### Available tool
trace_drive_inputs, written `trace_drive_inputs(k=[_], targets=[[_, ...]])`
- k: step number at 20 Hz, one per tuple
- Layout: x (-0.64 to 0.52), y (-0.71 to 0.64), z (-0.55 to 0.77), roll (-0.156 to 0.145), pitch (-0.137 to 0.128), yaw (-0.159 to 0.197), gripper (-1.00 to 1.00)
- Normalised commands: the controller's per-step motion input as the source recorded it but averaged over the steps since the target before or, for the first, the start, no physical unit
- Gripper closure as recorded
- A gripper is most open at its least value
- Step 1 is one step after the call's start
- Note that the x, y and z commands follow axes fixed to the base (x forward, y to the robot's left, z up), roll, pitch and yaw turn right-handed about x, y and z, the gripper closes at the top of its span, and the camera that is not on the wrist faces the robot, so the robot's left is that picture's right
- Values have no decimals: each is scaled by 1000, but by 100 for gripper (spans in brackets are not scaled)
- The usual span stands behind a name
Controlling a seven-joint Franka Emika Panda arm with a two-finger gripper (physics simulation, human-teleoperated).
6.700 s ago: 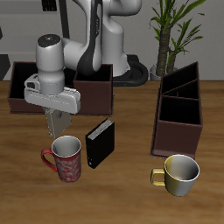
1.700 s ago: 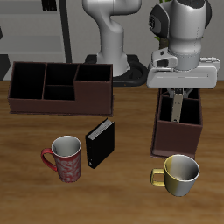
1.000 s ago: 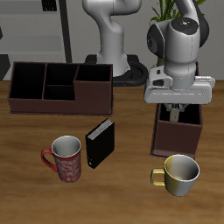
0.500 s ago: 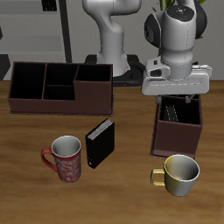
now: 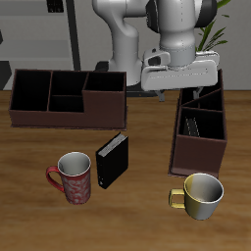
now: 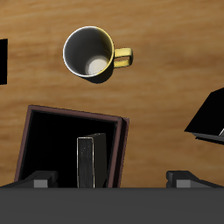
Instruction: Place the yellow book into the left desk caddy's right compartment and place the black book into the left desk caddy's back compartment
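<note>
The yellow book (image 5: 192, 127) stands inside the right desk caddy (image 5: 199, 152), in its large compartment nearest the table's front edge. It also shows in the wrist view (image 6: 87, 161), upright within the dark caddy walls (image 6: 74, 112). The black book (image 5: 112, 160) stands upright on the table beside the red mug, and a corner of it shows in the wrist view (image 6: 208, 118). My gripper (image 5: 181, 94) hangs open and empty above the table, just beside and above the caddy's rim. Its fingertips (image 6: 38, 181) show spread wide in the wrist view.
A second maroon caddy (image 5: 67, 98) shows its long side at the back. A red patterned mug (image 5: 75, 176) stands near the black book. A yellow-rimmed mug (image 5: 201, 194) stands before the right caddy, also in the wrist view (image 6: 90, 52). A plant stands behind.
My gripper lowered the yellow book into the caddy's front compartment, let it go, then rose and shifted toward the table's middle. The black book has not moved.
</note>
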Motion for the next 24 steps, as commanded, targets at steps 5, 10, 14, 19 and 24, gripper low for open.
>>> trace_drive_inputs(k=[5, 10, 14, 19, 24], targets=[[40, -880, 286, -19, -76, -26, -100], [134, -901, 120, -64, -35, -69, -100], [141, -584, -21, -30, -2, -44, -100], [131, -410, -98, -14, -9, -42, -100], [70, -218, -122, -12, -35, -57, -100]])
